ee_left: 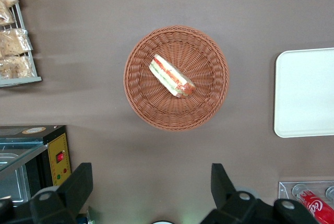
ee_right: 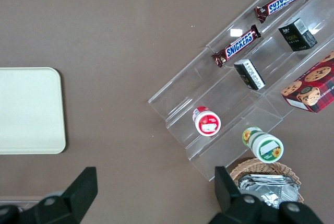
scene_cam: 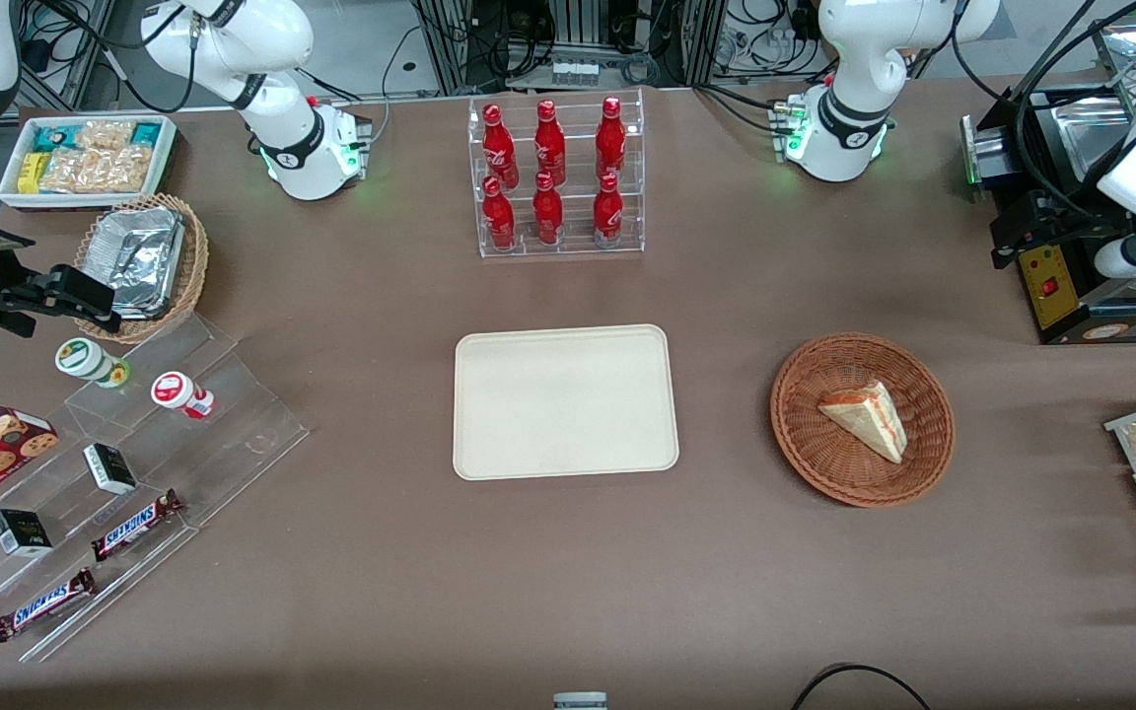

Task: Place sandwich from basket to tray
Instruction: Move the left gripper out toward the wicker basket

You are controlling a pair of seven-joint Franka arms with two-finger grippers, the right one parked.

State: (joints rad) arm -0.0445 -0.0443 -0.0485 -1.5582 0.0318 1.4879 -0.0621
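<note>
Sandwich waiting in the basket, my gripper high above it

My gripper hangs spread wide, holding nothing, over the sandwich lying in the wicker basket, well apart from the cream tray. It looks soft and light (squashes easily), so I'd pinch the bread faces gently. Its underside is hidden.

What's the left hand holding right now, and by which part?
Nothing. The left hand is open and hangs above the table, clear of the basket. The sandwich lies untouched in the basket; the tray is bare.
</note>
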